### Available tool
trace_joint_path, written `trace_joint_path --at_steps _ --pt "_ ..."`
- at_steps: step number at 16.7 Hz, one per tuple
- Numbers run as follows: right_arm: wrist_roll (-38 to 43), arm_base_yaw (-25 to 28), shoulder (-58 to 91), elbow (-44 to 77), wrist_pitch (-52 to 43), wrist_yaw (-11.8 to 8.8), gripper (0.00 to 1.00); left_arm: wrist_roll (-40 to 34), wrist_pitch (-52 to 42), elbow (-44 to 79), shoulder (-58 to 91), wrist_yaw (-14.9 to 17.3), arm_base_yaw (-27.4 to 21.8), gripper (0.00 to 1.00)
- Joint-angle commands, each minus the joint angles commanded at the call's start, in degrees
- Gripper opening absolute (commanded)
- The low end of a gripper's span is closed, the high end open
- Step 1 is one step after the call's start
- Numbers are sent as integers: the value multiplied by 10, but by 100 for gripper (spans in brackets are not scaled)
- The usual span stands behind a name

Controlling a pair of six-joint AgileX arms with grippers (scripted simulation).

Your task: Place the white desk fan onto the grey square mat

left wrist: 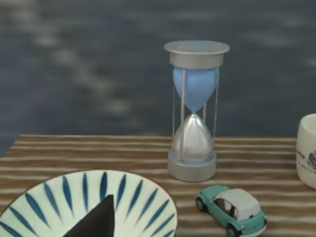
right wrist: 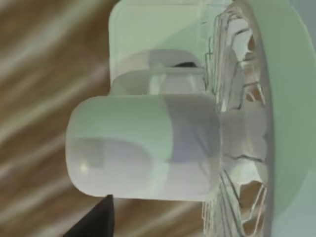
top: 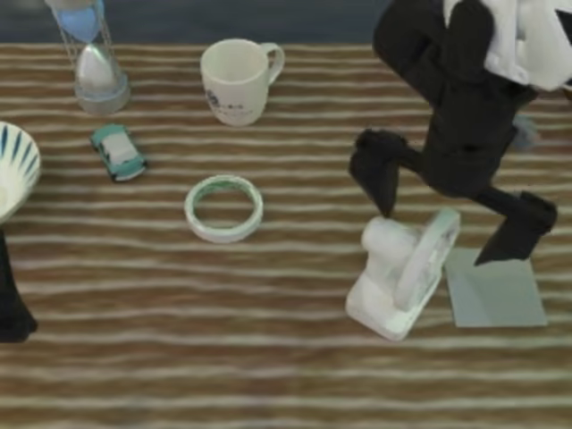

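The white desk fan stands on the striped table, its round grille turned toward the grey square mat just to its right. The grille's rim reaches the mat's left edge. My right gripper hangs open over the fan, one finger left of the motor housing and the other beyond the grille, above the mat's far corner. The right wrist view is filled by the fan's motor housing, with one dark fingertip beside it. My left gripper is parked at the table's left edge.
A white mug and an hourglass stand at the back. A teal toy car, a white-and-green tape ring and a blue-striped bowl lie left of the fan.
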Motion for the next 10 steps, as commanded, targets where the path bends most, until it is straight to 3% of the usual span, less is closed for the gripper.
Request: trace_joint_path --at_steps 6,10 --pt "2 1 3 -30 31 0 100 0 0 0 0 0 0 100" --pt "2 1 3 -30 31 0 70 0 0 0 0 0 0 100"
